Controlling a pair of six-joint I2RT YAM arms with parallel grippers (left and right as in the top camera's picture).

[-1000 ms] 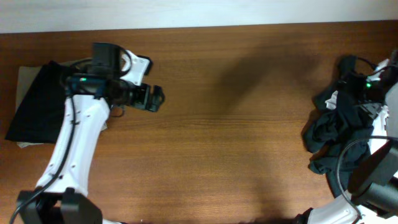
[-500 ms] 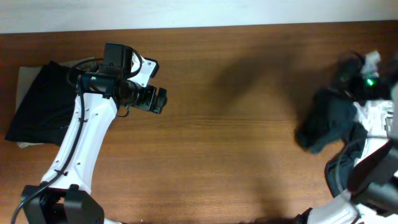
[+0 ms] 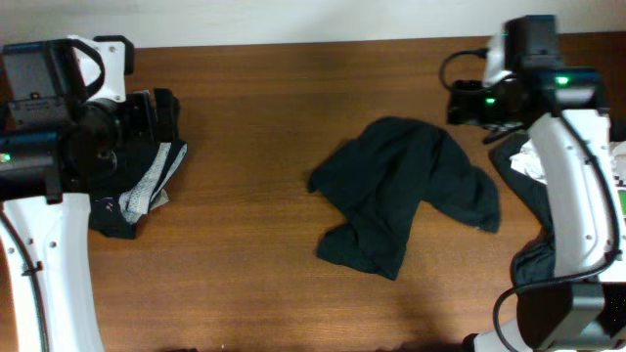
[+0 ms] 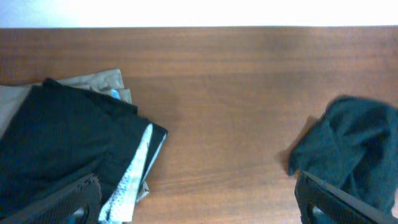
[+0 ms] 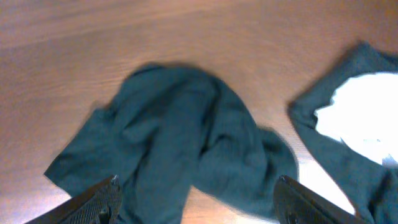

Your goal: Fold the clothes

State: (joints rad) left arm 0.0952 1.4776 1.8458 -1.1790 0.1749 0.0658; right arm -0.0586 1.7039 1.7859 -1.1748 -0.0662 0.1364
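Note:
A dark crumpled T-shirt [image 3: 406, 191] lies loose on the middle of the table; it also shows in the right wrist view [image 5: 186, 143] and at the right edge of the left wrist view [image 4: 354, 149]. My right gripper [image 3: 462, 103] is open and empty, above the shirt's far right edge [image 5: 199, 202]. My left gripper [image 3: 161, 110] is open and empty [image 4: 199, 205], hovering over a stack of folded clothes [image 3: 137, 191]: black on top, with beige and white-patterned pieces beneath [image 4: 68, 140].
A heap of unfolded clothes [image 3: 533, 171], dark with a white piece [image 5: 364, 106], lies at the table's right edge under my right arm. Bare wood lies between the folded stack and the crumpled shirt.
My right arm has dragged a dark shirt from the right heap to the table's middle and released it. My left arm has drawn back left over the folded stack.

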